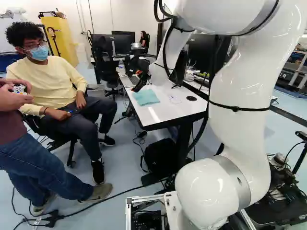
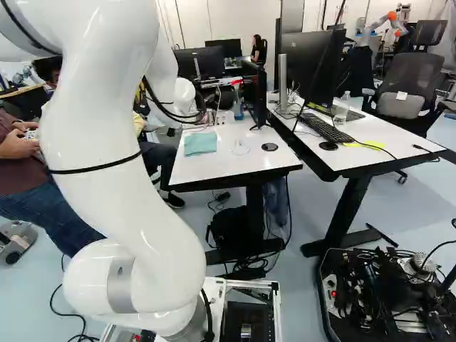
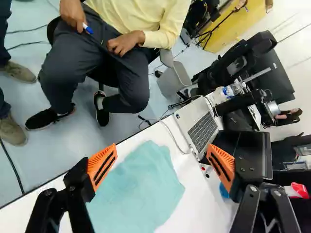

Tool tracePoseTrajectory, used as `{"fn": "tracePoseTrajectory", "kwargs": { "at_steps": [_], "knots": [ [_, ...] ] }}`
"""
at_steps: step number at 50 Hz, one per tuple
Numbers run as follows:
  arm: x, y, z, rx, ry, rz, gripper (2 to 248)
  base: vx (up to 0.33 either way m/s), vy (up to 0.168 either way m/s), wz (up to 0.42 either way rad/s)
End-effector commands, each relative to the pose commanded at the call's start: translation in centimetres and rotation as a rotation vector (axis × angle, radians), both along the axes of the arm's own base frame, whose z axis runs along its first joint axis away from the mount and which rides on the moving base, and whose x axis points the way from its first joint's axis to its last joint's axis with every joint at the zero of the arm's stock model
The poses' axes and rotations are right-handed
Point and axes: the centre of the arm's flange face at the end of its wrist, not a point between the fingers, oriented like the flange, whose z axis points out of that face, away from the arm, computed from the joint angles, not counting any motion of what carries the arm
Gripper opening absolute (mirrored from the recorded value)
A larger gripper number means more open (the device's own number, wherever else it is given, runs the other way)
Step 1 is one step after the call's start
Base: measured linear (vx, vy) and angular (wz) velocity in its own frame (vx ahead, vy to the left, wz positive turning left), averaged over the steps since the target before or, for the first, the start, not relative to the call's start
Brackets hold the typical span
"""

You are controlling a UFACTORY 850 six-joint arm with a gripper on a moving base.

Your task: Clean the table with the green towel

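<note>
White table point(image 3: 206, 199) bears green towel point(image 3: 141, 189); laptop point(image 3: 202, 132) nearby.

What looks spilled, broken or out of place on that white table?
No spill or breakage stands out. The green towel lies slightly rumpled and askew to the edge of the white table, which seems ordinary for a cleaning cloth.

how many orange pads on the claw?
2, both in the wrist view on the open claw: one pad on the finger farther from the laptop, the other on the finger nearer it. Green towel shows between them. None look hidden.
</note>
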Motion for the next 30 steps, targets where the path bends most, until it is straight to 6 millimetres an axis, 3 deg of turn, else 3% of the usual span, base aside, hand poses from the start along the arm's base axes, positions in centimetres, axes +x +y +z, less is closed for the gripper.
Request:
{"fn": "tracePoseTrajectory", "kwargs": {
  "at_steps": [10, 30],
  "knots": [
    [-0.9, 0.1, -0.2, -0.058, 0.023, -0.041, 247, 0.0, 0.0, 0.0],
    [-2.4, -1.6, -2.9, -0.117, 0.146, -0.245, 247, 0.0, 0.0, 0.0]
  ]
}}
